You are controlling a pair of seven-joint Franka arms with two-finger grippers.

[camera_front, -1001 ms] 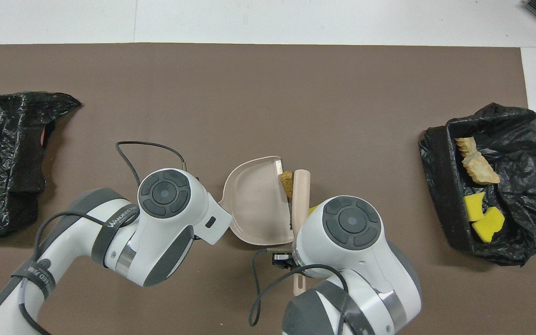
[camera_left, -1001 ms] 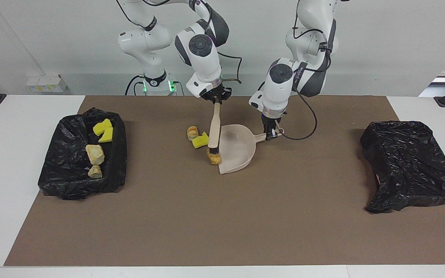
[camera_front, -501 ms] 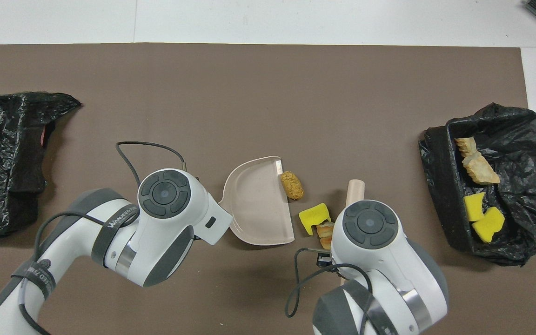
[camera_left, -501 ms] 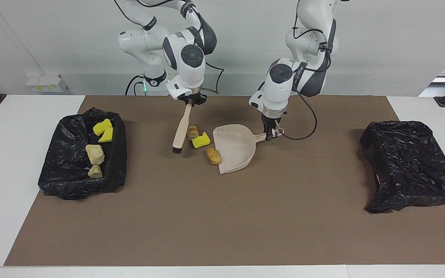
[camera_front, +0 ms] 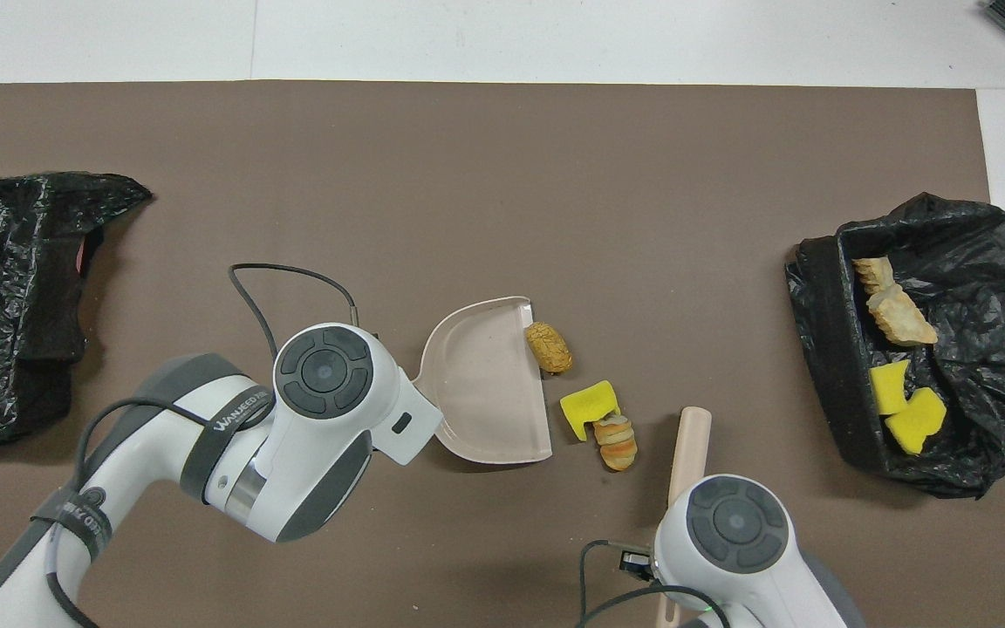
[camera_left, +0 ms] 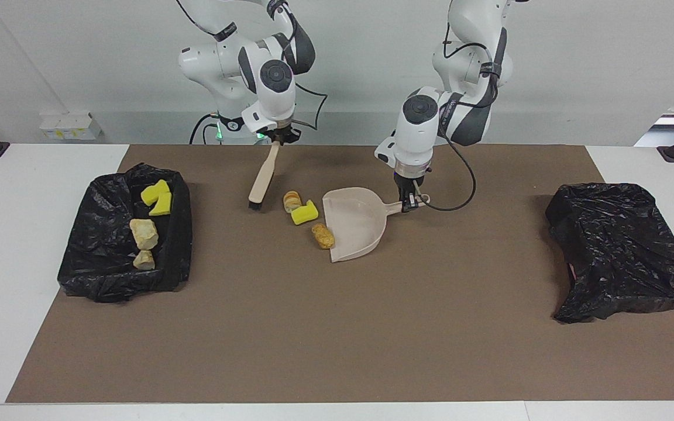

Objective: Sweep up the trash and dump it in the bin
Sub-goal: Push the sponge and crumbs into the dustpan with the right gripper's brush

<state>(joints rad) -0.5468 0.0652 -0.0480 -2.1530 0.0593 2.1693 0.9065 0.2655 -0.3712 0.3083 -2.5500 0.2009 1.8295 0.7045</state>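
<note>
Three pieces of trash lie on the brown mat at the mouth of the beige dustpan [camera_left: 356,225] [camera_front: 485,384]: an orange-brown chunk [camera_left: 323,235] [camera_front: 548,346] at its lip, a yellow sponge piece [camera_left: 303,213] [camera_front: 588,407] and a striped beige lump [camera_left: 292,200] [camera_front: 617,440]. My left gripper [camera_left: 410,203] is shut on the dustpan's handle. My right gripper [camera_left: 279,140] is shut on the top of the brush [camera_left: 262,178] [camera_front: 690,445], which hangs tilted beside the trash, toward the right arm's end. The black-lined bin [camera_left: 182,234] [camera_front: 821,349] holds yellow pieces [camera_left: 157,196] and beige chunks [camera_left: 143,233].
A crumpled black bag [camera_left: 623,251] [camera_front: 14,296] covers something at the left arm's end of the table. A cable [camera_front: 284,279] loops from the left wrist over the mat. White table borders the mat.
My right gripper has swung the brush away from the dustpan's mouth, toward the right arm's end and the robots. The orange-brown chunk stays at the pan's lip. The dustpan barely moved.
</note>
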